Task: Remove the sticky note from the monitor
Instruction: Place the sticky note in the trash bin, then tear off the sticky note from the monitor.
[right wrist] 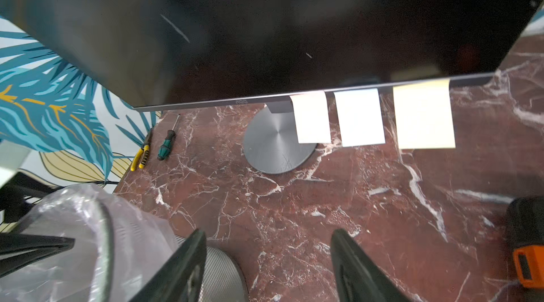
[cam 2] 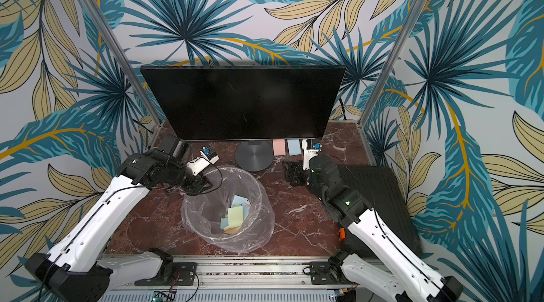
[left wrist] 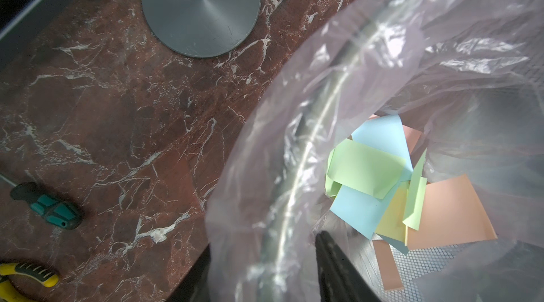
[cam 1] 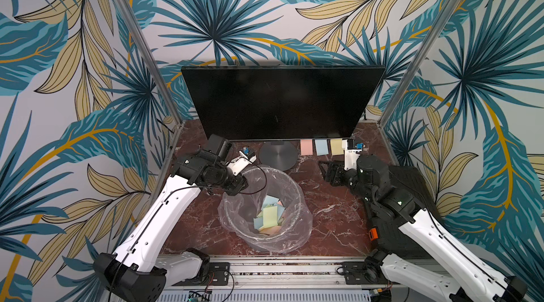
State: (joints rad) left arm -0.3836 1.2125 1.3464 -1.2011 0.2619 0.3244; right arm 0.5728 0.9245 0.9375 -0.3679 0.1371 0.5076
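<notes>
Lab booth: aluminium posts [cam 1: 137,38], printed walls [cam 1: 265,6]

I can't read any text for certain from here. The only marking I find is a small pale logo [right wrist: 242,102] on the bottom edge of the monitor [right wrist: 294,35], seen in the right wrist view just beside where the stand meets the screen. It looks like a few short letters, but they are too small and blurred for me to spell out.

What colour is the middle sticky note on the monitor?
Middle note: light blue, best in a top view.
</notes>
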